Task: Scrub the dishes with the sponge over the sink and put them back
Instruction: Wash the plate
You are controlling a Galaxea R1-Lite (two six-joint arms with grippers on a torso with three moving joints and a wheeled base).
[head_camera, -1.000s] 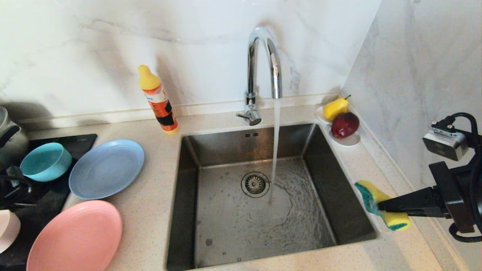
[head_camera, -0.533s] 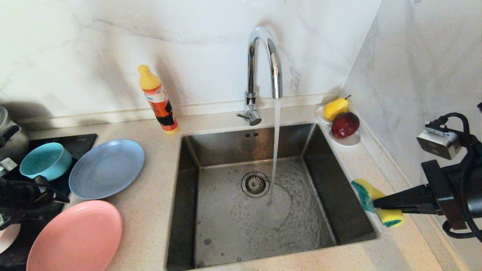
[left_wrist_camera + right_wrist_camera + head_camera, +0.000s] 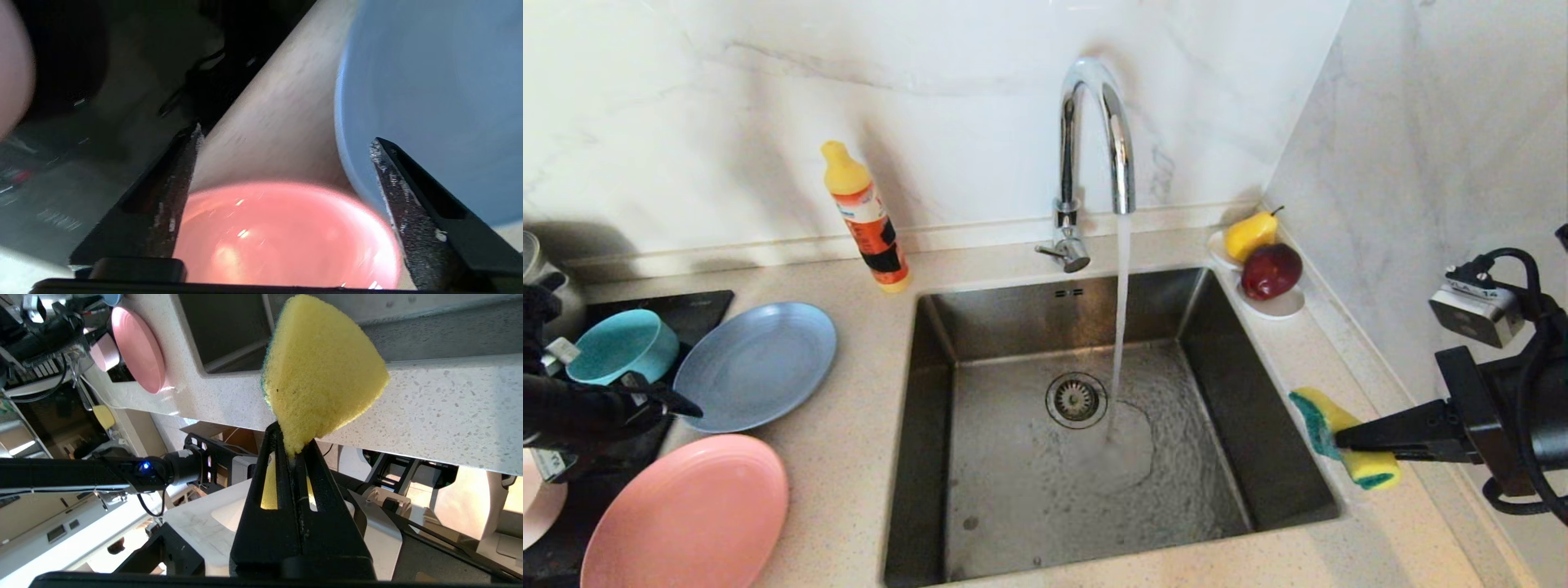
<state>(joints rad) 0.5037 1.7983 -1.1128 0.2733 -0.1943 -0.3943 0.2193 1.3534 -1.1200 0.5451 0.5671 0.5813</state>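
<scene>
A: Left gripper (image 3: 282, 139)?
B: Jaws wide, empty, above the salmon-pink plate (image 3: 690, 513) and grey-blue plate (image 3: 756, 366), nine o'clock of the sink (image 3: 931, 392).
A: Right gripper (image 3: 1339, 441)?
B: Clamped on the yellow sponge (image 3: 1343, 437), three o'clock rim.

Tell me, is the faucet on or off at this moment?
On. A stream of water falls from the faucet spout into the sink and spreads in ripples beside the drain strainer.
</scene>
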